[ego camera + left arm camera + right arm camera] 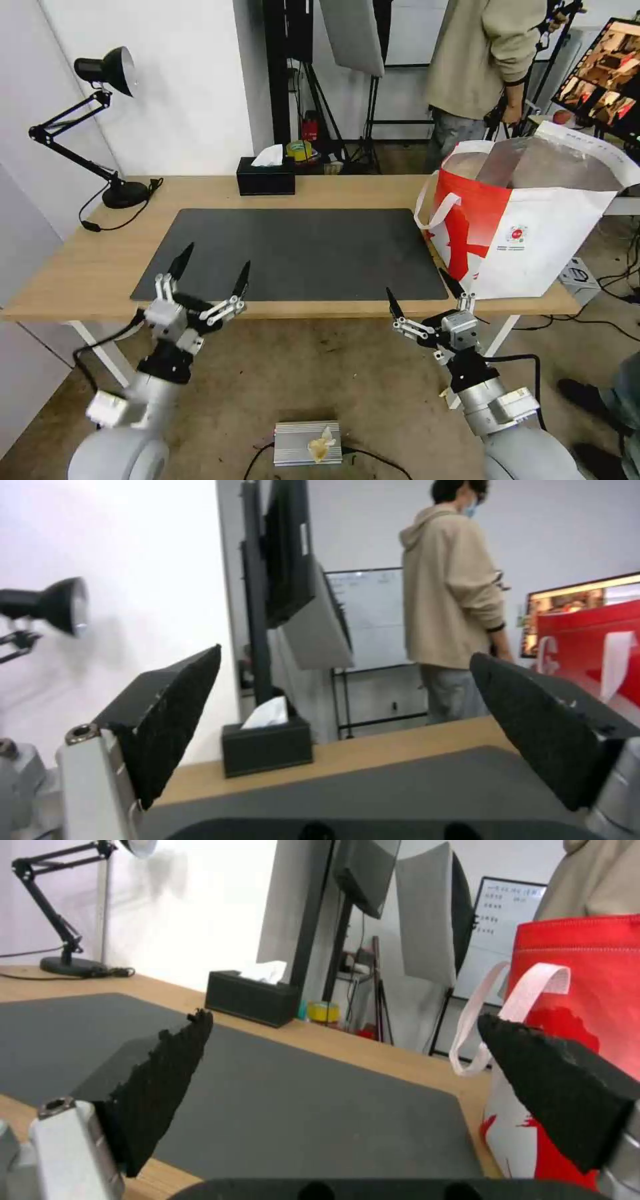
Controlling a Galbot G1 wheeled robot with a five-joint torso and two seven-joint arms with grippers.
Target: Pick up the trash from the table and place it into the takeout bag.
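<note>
The takeout bag [533, 233], white and red with a silver foil lining, stands open at the right end of the table [80, 267]; it also appears as the bag [587, 965] in the right wrist view. The trash is on the silver box on the floor; the dark grey mat [293, 253] is bare. My left gripper [218, 255] hovers open over the mat's front left corner, holding nothing. My right gripper [415, 281] is open at the table's front edge, just left of the bag's lower corner. Both pairs of fingers are spread wide in the wrist views, left gripper [347, 654] and right gripper [343, 1017].
A black tissue box [265, 177] sits at the back edge of the table and a black desk lamp [107, 73] at the back left. A person stands behind the table near the bag. A silver box [308, 442] lies on the floor between my arms.
</note>
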